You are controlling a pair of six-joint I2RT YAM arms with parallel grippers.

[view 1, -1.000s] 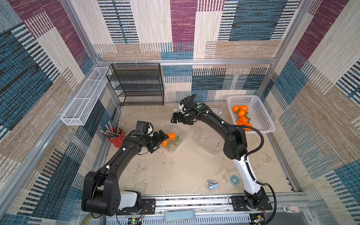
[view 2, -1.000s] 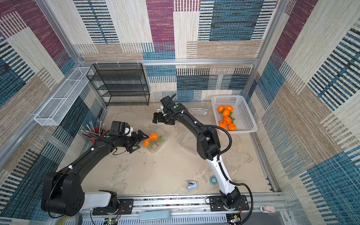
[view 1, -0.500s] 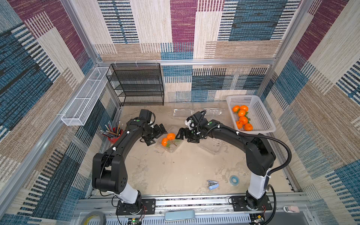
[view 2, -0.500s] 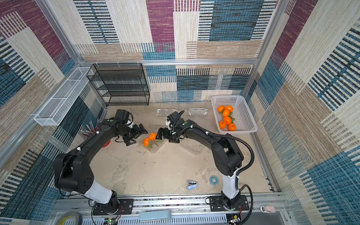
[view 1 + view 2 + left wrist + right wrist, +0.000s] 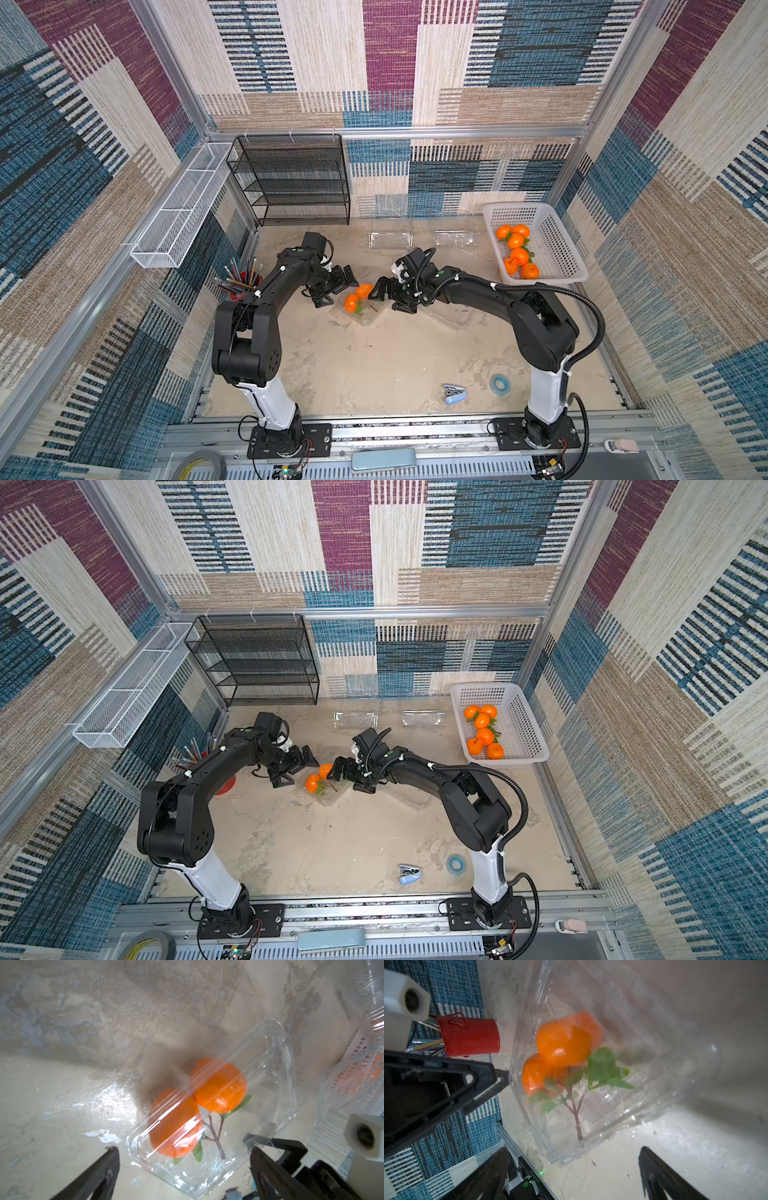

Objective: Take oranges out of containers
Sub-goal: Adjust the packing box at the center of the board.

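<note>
I see both tools spread wide and empty: the left gripper [image 5: 337,289] and the right gripper [image 5: 390,297] flank the clear container [image 5: 365,316] from either side. Two oranges [image 5: 358,297] on one stem lie inside it. Six further oranges [image 5: 518,254] sit in the white basket [image 5: 559,249].

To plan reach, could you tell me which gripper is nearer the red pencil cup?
Left. The left gripper sits between the red pencil cup and the oranges; the right gripper lies beyond the oranges.
</note>
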